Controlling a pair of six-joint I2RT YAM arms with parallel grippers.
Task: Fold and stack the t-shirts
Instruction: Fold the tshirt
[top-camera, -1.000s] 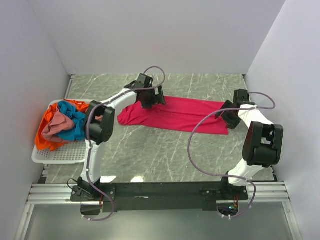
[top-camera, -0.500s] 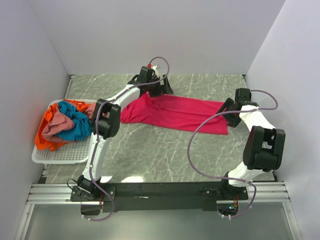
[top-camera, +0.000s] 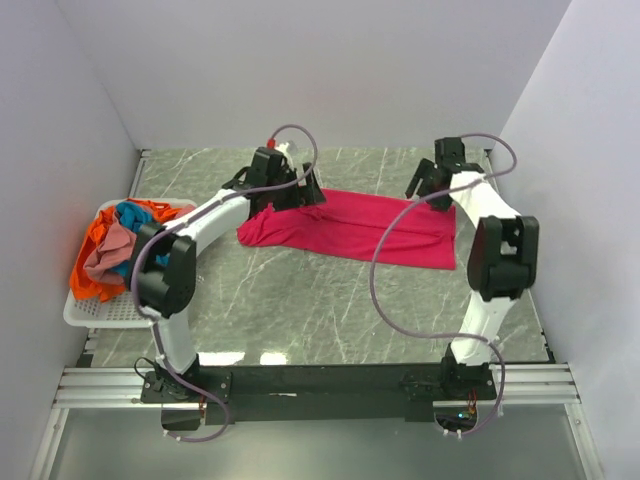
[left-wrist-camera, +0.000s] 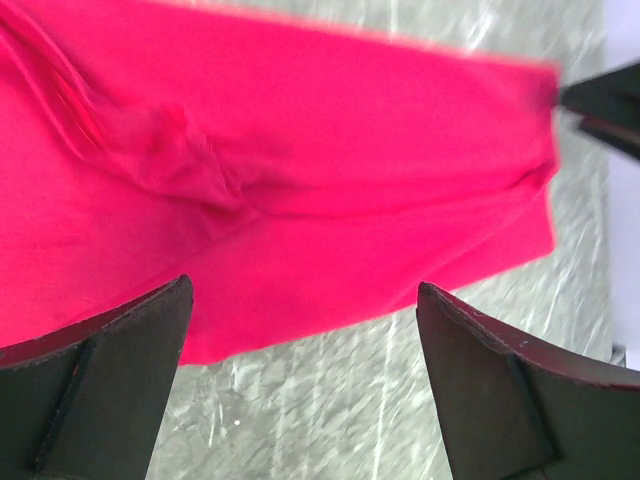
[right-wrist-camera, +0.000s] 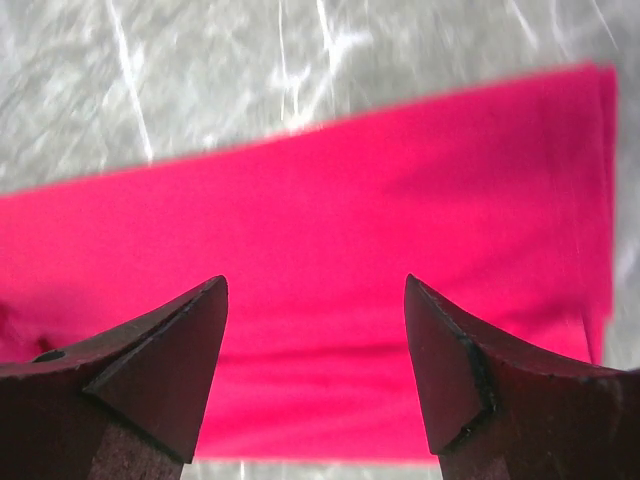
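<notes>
A bright magenta-pink t-shirt (top-camera: 365, 226) lies folded into a long band across the back of the marble table. My left gripper (top-camera: 303, 190) hovers open over its left end. In the left wrist view the cloth (left-wrist-camera: 300, 170) and its near edge show between the spread fingers (left-wrist-camera: 110, 370), which hold nothing. My right gripper (top-camera: 428, 186) hangs open over the shirt's far right part. The right wrist view shows flat magenta cloth (right-wrist-camera: 320, 230) beneath my empty right gripper (right-wrist-camera: 315, 280). More t-shirts sit heaped at the left: orange (top-camera: 88, 278), teal-blue (top-camera: 137, 216) and dusty pink (top-camera: 106, 250).
A white slatted basket (top-camera: 105, 318) at the table's left edge holds the heap. White walls close in the back and both sides. The arms' cables loop above the table. A black rail (top-camera: 330, 380) with both arm bases runs along the near edge.
My right gripper moved from the shirt's right end back to its far edge. My left gripper rose over the left end, which was pulled up and back and now lies lower again.
</notes>
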